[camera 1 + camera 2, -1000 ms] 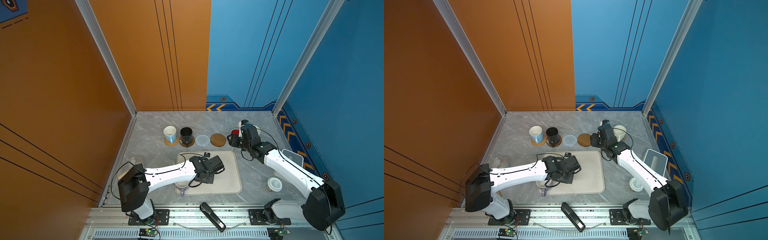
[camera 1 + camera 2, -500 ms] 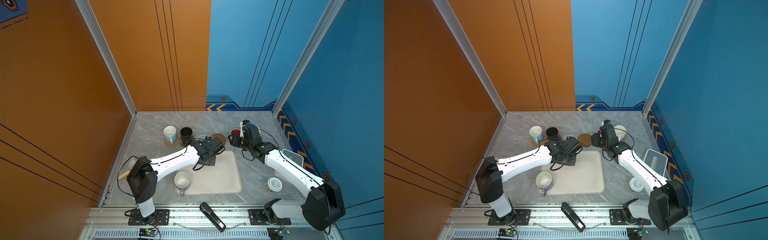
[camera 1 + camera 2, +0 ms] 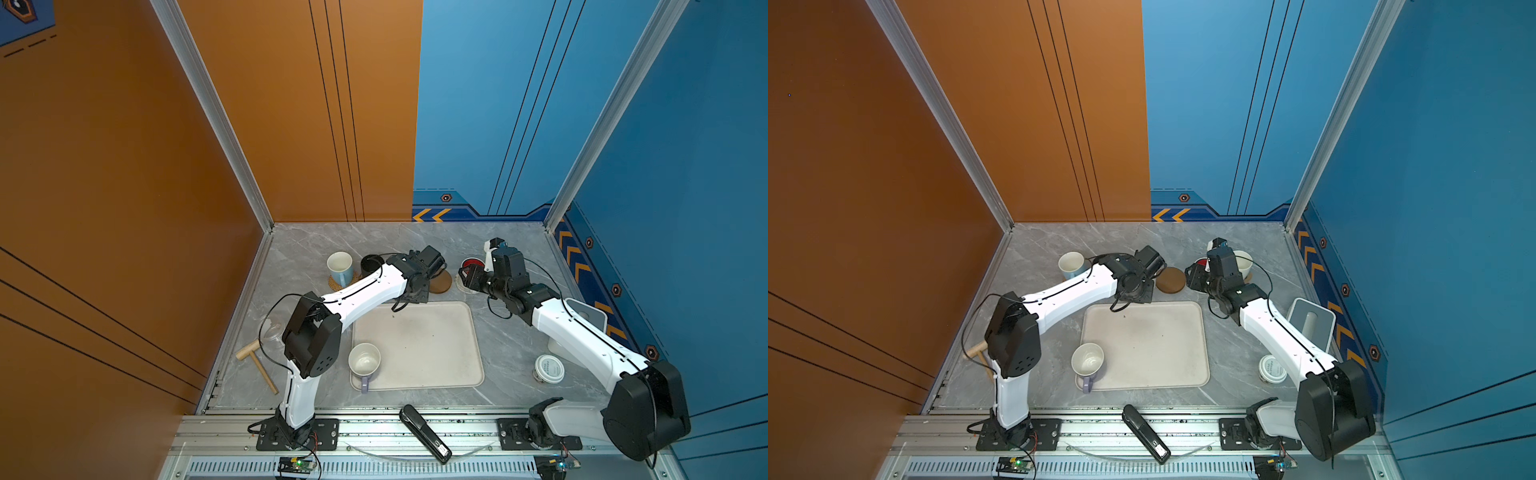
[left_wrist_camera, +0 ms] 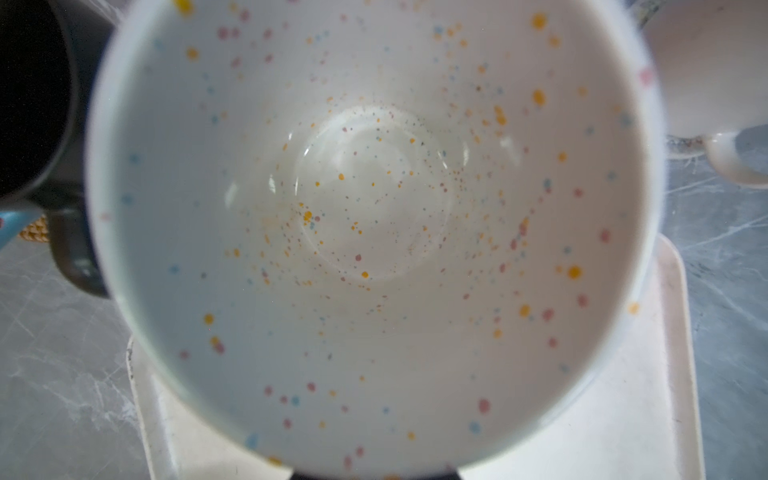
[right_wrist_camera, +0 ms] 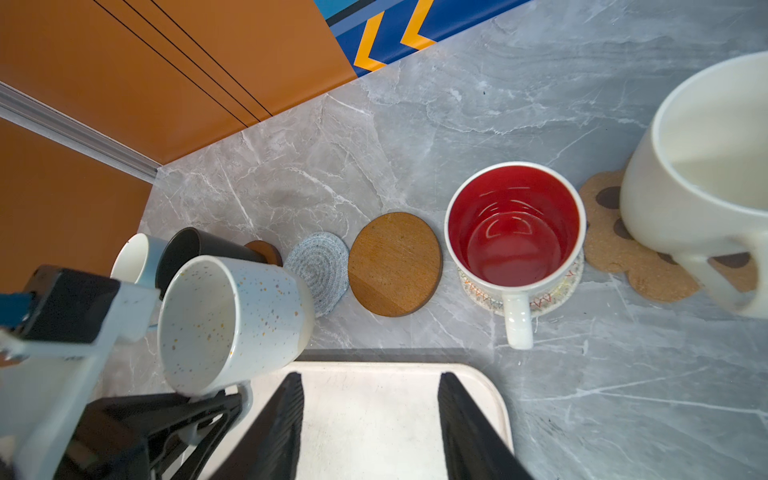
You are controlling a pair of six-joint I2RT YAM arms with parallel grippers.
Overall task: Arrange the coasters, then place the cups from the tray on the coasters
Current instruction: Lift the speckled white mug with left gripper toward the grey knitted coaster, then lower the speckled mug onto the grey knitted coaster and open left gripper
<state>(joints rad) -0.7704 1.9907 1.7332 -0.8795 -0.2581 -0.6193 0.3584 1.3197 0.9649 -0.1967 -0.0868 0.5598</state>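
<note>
Speckled cup (image 4: 374, 208); red-lined cup (image 5: 515, 232)

A robot test cell in a lab: orange wall panels (image 3: 124, 166) and blue wall panels (image 3: 685, 145) on aluminium posts (image 3: 215, 112) enclose a marble-look tabletop (image 3: 374, 237), with white robot arms (image 3: 361, 291) bolted to a front rail (image 3: 374, 431).

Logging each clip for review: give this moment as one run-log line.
left gripper: shut on speckled mug, tilted near grey-blue coaster | right gripper: open, empty | tray: lavender mug on it
</note>
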